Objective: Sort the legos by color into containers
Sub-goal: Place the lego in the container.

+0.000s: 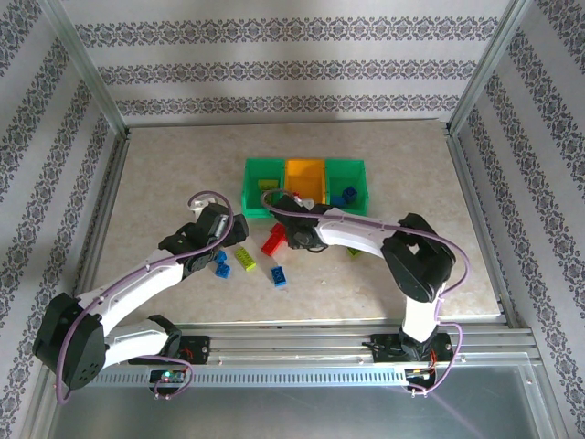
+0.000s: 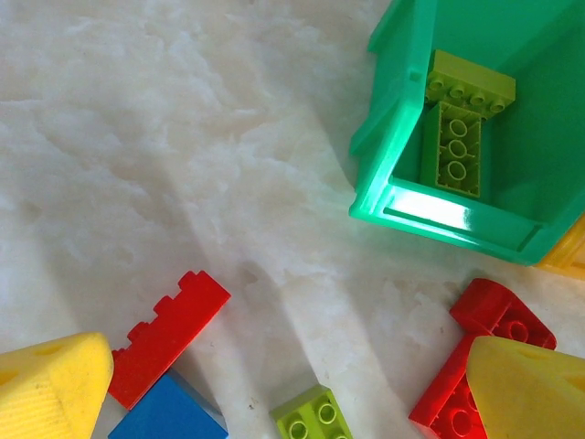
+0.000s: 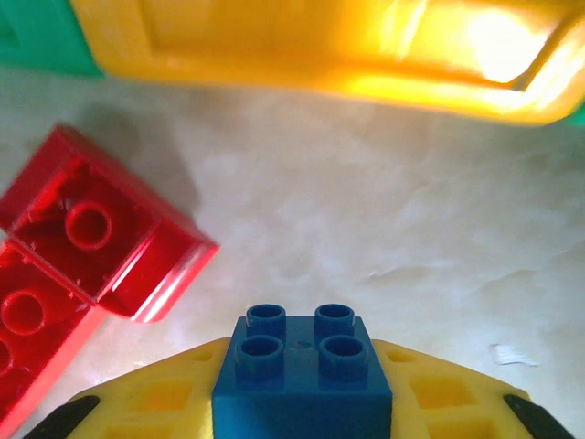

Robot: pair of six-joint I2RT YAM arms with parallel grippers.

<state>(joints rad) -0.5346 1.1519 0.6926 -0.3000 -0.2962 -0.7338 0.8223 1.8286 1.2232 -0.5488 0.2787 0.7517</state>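
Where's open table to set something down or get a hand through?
Bare table lies left of the left green bin, right of the right green bin, and in the strip behind them. It is crowded in front of the bins: loose legos, with the left arm and right arm reaching in.

- The right gripper clamps a blue brick, four studs up, between its yellow fingers.
- Two red bricks lie touching at the left on the pale table.
- On the far side stands an orange bin, with a green bin on its left.
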